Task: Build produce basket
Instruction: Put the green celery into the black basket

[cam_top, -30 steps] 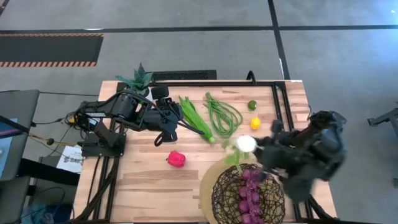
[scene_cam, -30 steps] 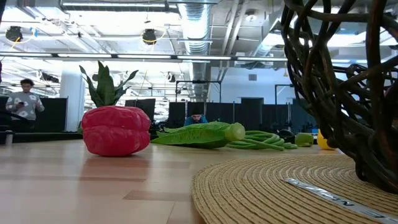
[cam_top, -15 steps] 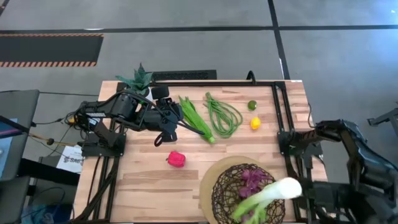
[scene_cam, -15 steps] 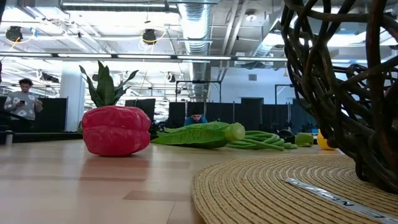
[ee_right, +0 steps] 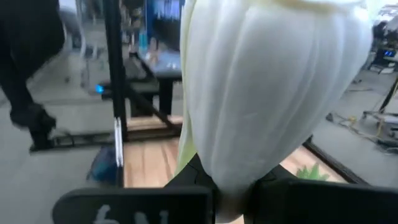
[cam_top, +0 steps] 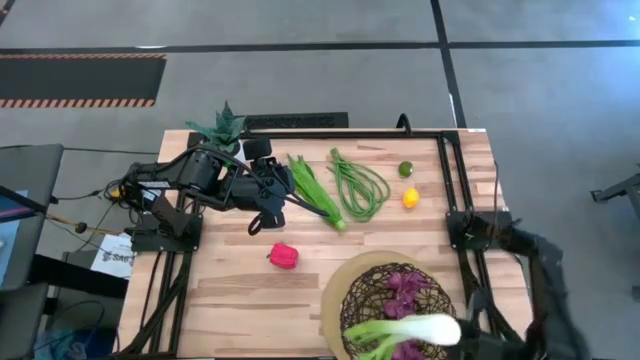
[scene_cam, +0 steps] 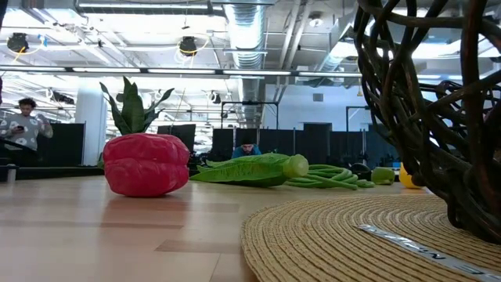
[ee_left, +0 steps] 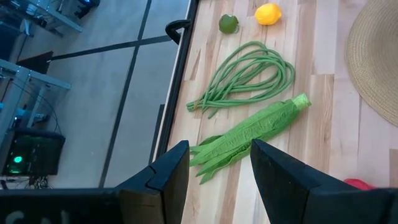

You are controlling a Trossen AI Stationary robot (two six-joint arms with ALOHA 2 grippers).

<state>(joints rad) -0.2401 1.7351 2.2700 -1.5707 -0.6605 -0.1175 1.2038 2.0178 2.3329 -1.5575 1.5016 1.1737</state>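
Right gripper (ee_right: 233, 186) has its jaws clamped on the leek (cam_top: 415, 331), holding it level above the basket (cam_top: 352, 300) at the desk's near edge, grapes (cam_top: 404, 293) inside. Left gripper (ee_left: 217, 168) hovers with jaws apart and empty over the leafy stalk (ee_left: 249, 134) (beans (ee_left: 249, 74), lime (ee_left: 228, 23), lemon (ee_left: 268, 13) lie beyond). Pepper (cam_top: 283, 256) sits alone on the desk (cam_top: 230, 290).

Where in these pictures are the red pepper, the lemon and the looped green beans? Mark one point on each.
red pepper (scene_cam: 145, 163): low view, middle of its front face.
lemon (ee_left: 268, 13): left wrist view, centre of the fruit.
looped green beans (cam_top: 360, 187): high view, a strand on the loop's left side.
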